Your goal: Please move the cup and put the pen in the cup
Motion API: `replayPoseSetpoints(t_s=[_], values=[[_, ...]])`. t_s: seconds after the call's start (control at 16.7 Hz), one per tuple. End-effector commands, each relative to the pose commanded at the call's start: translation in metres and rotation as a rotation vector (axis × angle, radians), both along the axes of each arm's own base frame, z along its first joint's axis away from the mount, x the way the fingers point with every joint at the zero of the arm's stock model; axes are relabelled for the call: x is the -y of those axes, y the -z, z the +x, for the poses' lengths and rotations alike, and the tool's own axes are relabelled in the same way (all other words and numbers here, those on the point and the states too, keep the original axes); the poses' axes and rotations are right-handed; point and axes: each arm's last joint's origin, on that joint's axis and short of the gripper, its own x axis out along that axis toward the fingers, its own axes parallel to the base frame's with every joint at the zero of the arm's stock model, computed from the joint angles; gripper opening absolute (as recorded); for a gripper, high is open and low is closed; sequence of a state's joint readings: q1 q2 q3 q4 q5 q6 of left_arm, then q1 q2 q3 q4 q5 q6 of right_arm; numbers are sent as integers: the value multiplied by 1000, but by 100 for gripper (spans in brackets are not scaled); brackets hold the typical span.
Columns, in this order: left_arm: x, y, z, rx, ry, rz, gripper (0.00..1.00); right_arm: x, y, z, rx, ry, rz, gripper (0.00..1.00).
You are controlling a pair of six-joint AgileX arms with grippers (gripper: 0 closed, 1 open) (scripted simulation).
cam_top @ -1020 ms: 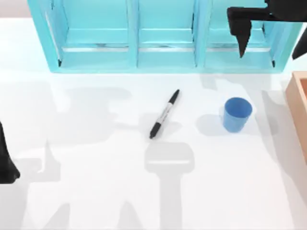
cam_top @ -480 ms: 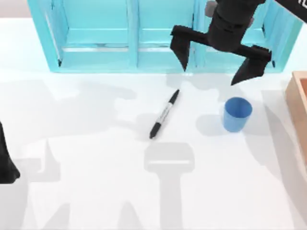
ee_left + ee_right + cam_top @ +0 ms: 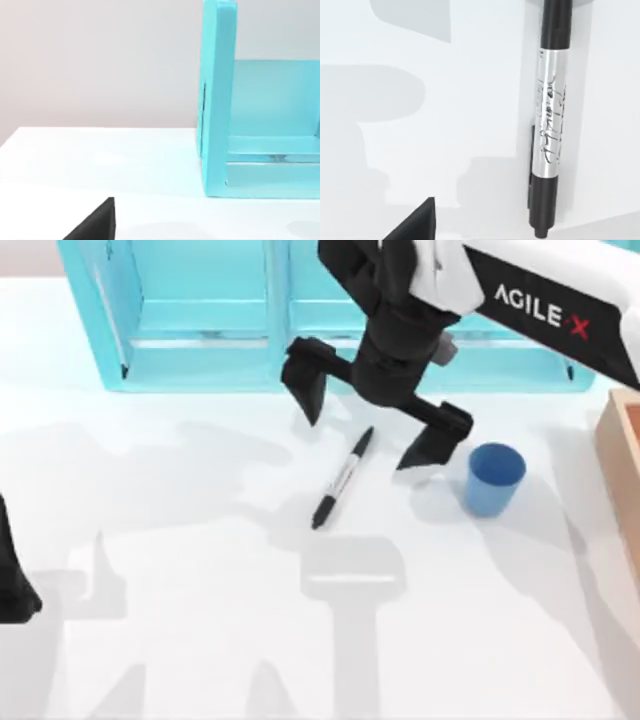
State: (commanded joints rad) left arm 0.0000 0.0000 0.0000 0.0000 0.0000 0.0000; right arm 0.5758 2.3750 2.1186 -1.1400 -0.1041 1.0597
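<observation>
Three cameras: one overhead, two wrist-mounted.
Top: looks down at an angle on tabletop [image 3: 200, 640]. Right wrist: close above pen [image 3: 551, 120], shared with top. Left wrist: low, level, facing cyan shelf [image 3: 217, 100], also shared.

Pen [image 3: 551, 117]: cap end cut off by right wrist view's edge. Shelf [image 3: 330, 315]: partly hidden behind the right gripper's [image 3: 372, 430] spread jaws.

one pen [image 3: 342, 478], one cup [image 3: 494, 478], one teal shelf unit [image 3: 330, 315], perhaps one wooden box [image 3: 622, 465]
</observation>
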Motion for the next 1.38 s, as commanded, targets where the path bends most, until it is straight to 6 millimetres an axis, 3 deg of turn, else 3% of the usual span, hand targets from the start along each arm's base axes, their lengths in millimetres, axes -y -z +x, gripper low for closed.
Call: replayPoseSetpoints(t_s=[0.24, 0.36, 0.72, 1.02, 1.38], values=[[0, 0, 0, 0, 0, 0, 100, 2, 0, 1, 3, 3, 0, 100], [0, 0, 0, 0, 0, 0, 100, -3, 15, 3, -2, 0, -2, 100], [0, 0, 0, 0, 0, 0, 100, -18, 90, 9, 3, 0, 2, 100], [0, 0, 0, 0, 0, 0, 100, -19, 98, 8, 0, 0, 0, 100], [0, 0, 0, 0, 0, 0, 100, -19, 98, 8, 0, 0, 0, 55]])
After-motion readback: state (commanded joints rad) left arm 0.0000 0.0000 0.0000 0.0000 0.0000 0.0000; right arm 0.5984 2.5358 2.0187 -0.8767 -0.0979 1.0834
